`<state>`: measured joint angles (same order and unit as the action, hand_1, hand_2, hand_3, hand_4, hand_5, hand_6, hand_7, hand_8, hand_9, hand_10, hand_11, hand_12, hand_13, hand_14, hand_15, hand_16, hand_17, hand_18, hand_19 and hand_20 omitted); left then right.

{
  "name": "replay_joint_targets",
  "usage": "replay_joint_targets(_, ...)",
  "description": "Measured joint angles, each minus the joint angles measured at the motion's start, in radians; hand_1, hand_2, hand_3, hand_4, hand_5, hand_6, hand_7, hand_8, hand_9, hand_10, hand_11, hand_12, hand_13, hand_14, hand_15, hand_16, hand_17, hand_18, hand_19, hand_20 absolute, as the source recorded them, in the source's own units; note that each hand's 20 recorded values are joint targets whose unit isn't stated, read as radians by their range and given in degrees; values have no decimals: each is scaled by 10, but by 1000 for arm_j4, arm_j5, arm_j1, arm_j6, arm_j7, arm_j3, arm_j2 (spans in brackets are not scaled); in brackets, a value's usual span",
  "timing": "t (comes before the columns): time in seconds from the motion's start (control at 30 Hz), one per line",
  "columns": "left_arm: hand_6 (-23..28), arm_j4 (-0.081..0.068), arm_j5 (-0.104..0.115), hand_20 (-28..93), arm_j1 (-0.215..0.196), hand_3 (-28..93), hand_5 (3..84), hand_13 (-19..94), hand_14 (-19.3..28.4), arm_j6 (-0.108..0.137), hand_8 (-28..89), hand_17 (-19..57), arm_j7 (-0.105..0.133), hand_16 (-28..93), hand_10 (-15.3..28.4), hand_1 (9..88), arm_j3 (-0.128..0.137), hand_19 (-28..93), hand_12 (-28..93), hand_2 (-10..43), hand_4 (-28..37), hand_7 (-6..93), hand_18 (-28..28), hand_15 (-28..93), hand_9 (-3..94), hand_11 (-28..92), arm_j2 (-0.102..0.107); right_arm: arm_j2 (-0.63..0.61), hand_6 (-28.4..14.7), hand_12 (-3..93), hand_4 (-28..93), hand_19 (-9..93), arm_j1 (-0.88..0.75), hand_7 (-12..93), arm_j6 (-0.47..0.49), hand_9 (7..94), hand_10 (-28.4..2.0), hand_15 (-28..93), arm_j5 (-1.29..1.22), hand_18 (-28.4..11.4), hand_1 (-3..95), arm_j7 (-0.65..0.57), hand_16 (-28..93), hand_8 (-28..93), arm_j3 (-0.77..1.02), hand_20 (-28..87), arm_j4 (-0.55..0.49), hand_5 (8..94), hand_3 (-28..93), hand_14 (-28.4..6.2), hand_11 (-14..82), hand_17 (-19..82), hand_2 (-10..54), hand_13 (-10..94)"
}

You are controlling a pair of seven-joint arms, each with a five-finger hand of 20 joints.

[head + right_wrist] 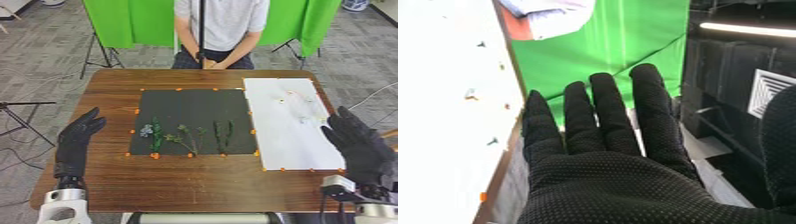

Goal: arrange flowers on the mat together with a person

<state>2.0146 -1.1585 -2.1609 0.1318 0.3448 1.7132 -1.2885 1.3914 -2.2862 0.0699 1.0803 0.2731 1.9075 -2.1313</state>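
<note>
Together on a black mat (191, 107), artificial-looking flowers and greenery lie side by side along its near half. At the left of the group rests a pale bluish flower (147, 131), just beside a leafy green stem (157, 135); toward the middle, a branching stem (188, 140) spreads its small heads, and to the right two slender dark green sprigs (223, 136) lie roughly parallel, pointing away from the robot. To the right of the black mat, a long white mat (289, 142) bears small pale blossoms (282, 101) scattered over its far half, their exact kinds too small to tell. Orange markers (155, 156) dot the edges of both mats on the brown wooden tabletop (178, 187).

The robot's left hand (80, 134), gloved in black, is poised over the left side of the tabletop, apart from the black mat, its fingers extended and empty. The right hand (358, 142) is at the right edge of the white mat, near the pale blossoms, its fingers straight, spread a little and holding nothing. The right wrist view shows those fingers (607, 112) upright with gaps between them, the thumb (780, 145) well apart, and the white mat alongside. Beyond the far edge of the tabletop, a bright green curtain (133, 25) hangs above a grey carpeted floor (40, 75), with a black tripod (105, 55) standing near it
</note>
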Motion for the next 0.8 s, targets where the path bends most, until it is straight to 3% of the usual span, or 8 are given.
replay_joint_targets(0.13, 32, 0, 0, 153, 0, 720, 462, 375, 164, 0, -61, 67, 0, 4, 140, 213, -2, 65, 128, -56, -209, 113, 106, 135, 477, 160, 0, -14, -10, 97, -190, 11, 30, 76, -39, 386, -147, 90, 7, -148, 59, -6, 46, -80, -40, 230, 6, 421, 757, -108, 37, 165, 30, 271)
replay_joint_targets(0.53, 32, 0, -2, 153, 5, 717, 463, 376, 165, 0, -62, 68, 0, 2, 140, 216, -11, 66, 127, -54, -207, 114, 105, 136, 478, 161, 0, -19, -10, 100, -190, 11, 64, 80, -39, 399, -146, 100, 10, -151, 62, -7, 49, -81, -53, 233, 10, 432, 758, -116, 40, 169, 28, 286)
replay_joint_targets(0.8, 32, 2, -4, 153, 6, 718, 464, 375, 165, 0, -62, 68, 0, 2, 140, 216, -11, 66, 128, -55, -207, 114, 105, 135, 477, 161, 0, -4, -7, 102, -189, 11, 51, 85, 11, 411, -147, 104, 6, -152, 63, 2, 49, -83, -24, 233, 11, 438, 756, -114, 43, 171, 28, 294)
